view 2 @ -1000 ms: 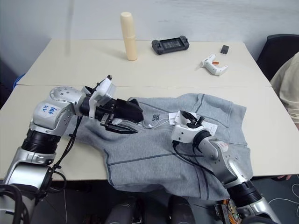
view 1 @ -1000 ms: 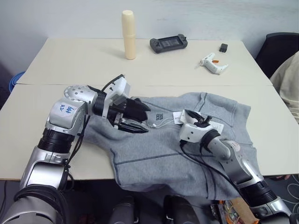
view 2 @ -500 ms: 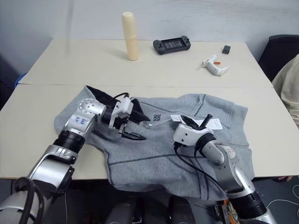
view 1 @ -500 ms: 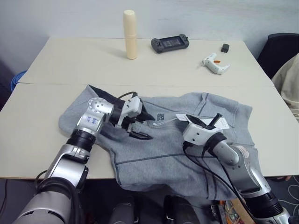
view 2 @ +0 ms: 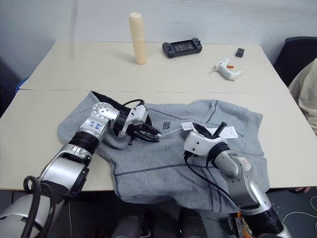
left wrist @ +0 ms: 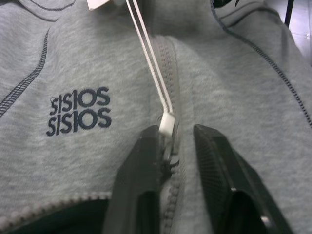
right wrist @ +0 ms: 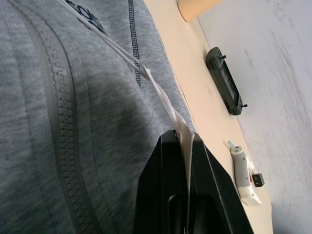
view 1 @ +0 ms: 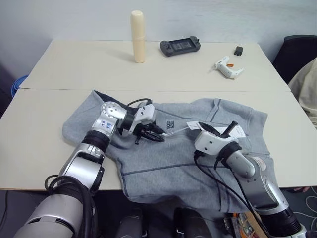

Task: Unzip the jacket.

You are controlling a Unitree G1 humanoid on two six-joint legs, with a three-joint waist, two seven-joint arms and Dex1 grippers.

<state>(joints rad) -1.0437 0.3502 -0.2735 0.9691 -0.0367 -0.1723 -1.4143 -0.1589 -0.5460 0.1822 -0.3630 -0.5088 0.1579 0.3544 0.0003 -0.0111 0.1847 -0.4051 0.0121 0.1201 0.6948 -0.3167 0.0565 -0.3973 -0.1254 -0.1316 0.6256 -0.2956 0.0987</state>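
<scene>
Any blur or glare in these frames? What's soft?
Left wrist view: logo and zipper sharp, left end effector fingers slightly soft. Right wrist view: jacket close and soft, handheld console clearer. Head views: even light, no glare, soft shadow beside the cylinder.

I see a light-grey jacket (view 1: 198, 148) with dark seam lines, a grey zipper (left wrist: 168, 73), a dark logo (left wrist: 79, 111), white tags (view 2: 225, 132) and a white cord (left wrist: 148, 58). The table (view 1: 74, 64) is cream, the cylinder (view 1: 137, 36) pale yellow, the controller (view 1: 180, 46) dark grey.
</scene>
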